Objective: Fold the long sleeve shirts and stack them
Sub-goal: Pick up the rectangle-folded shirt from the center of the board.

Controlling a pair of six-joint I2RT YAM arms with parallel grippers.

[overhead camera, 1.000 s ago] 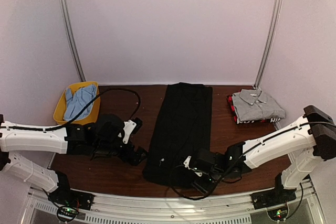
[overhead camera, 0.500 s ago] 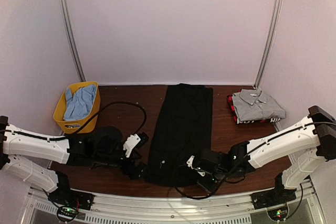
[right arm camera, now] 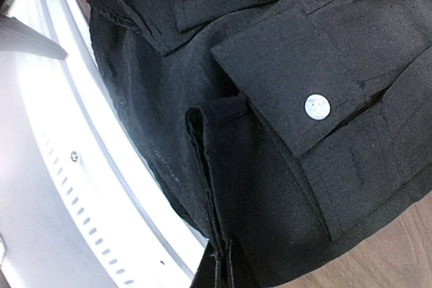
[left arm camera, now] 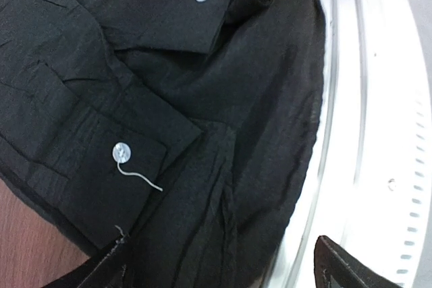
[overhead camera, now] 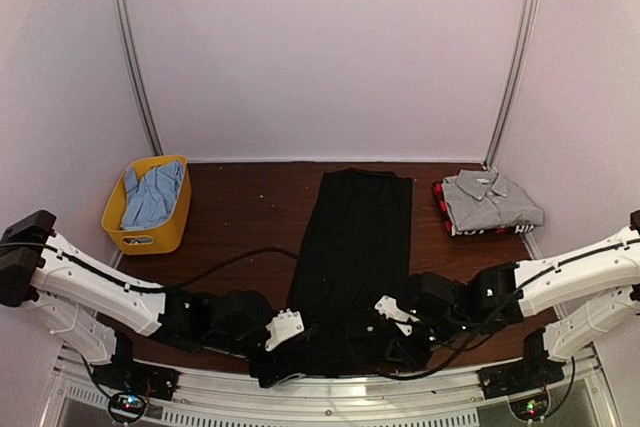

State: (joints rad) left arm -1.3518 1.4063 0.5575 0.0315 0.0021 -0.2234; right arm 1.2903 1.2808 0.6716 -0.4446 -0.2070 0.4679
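At the near edge, just inside the silver metal rail [left arm camera: 378, 133], both arms reach low over the near end of the plain black long sleeve shirt [overhead camera: 355, 247] of soft cloth. The right pincer [right arm camera: 221, 264] is closed tight, and a raised ridge of black fabric runs straight into its tips, so it appears to have the near-right corner pinched. The left pincer [left arm camera: 223, 254] stands wide apart with nothing between its jaws. It hovers over the near-left corner, where a buttoned black cuff [left arm camera: 121, 152] lies folded onto the body and the edge of the cloth spills towards the rail.

The shirt lies flat on the dark brown wooden bench [overhead camera: 240, 207] as a narrow strip. Its long axis runs straight away from the arm bases towards the back wall, roughly midway between the two arms. Each pincer therefore sits at its own corner of the near short edge, and the rest of the garment stretches beyond them. By my reading, the left pincer has yet to close on its corner before the near end can be lifted and carried away along that axis.

Further back on the right rests a folded grey collared shirt [overhead camera: 490, 202], well apart from the black one. Far left stands a yellow plastic basket [overhead camera: 150, 239] holding pale blue cloth [overhead camera: 152, 195]
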